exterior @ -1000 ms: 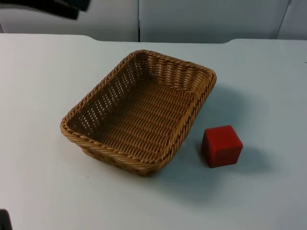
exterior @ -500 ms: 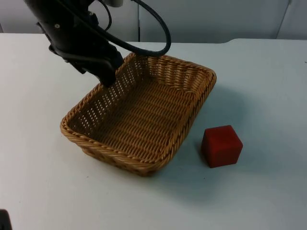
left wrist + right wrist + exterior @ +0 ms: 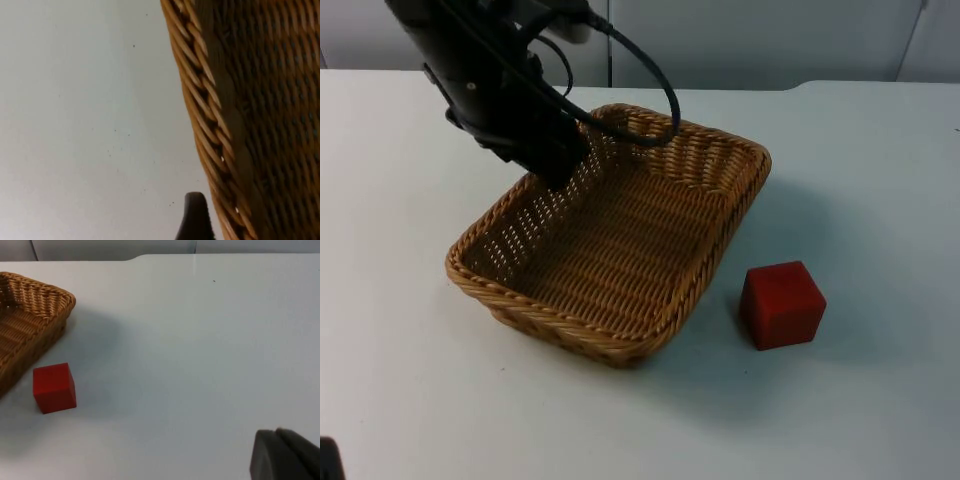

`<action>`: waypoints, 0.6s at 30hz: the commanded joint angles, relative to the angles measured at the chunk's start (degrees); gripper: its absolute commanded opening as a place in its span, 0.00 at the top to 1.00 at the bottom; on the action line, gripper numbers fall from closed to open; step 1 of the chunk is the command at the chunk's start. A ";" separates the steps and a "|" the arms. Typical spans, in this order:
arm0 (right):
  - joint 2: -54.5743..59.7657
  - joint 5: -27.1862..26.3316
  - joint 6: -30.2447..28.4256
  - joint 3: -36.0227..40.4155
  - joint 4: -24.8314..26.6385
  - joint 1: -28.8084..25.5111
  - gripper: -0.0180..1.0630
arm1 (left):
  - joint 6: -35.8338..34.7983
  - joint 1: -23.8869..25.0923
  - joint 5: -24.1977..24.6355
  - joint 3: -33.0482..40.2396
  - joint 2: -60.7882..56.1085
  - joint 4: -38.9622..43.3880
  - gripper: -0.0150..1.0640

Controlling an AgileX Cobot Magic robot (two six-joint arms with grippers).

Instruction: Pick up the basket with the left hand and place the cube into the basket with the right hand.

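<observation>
A brown wicker basket [image 3: 620, 235] stands on the white table [image 3: 880, 150], a little left of the middle. My left gripper [image 3: 556, 170] hangs over the basket's far left rim [image 3: 212, 125], right at the woven edge. The red cube [image 3: 782, 303] rests on the table just right of the basket's near right corner, apart from it. In the right wrist view the cube [image 3: 54, 387] lies beside the basket's corner [image 3: 45, 300], well away from my right gripper [image 3: 285, 457], which waits over bare table.
The grey partition wall [image 3: 740, 40] closes off the table's far edge. Bare white table top lies to the right of the cube and in front of the basket.
The left arm came in from the upper left and went down to the basket's far left rim. The basket and the cube have stayed where they were.
</observation>
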 commanded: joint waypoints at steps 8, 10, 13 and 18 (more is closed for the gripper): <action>-0.24 -0.58 -0.28 0.16 0.13 0.11 0.98 | -0.48 -0.34 -1.23 -0.24 4.63 -0.28 0.42; -0.24 -0.58 -0.28 0.16 0.13 0.11 0.98 | -0.48 -0.34 -1.55 -0.24 5.15 -0.28 0.45; -0.24 -0.58 -0.28 0.16 0.13 0.11 0.98 | -1.99 -0.08 -3.46 -0.24 5.99 -0.39 0.89; -0.24 -0.58 -0.28 0.16 0.13 0.11 0.98 | -5.10 1.66 -2.54 -1.58 5.99 -1.15 0.99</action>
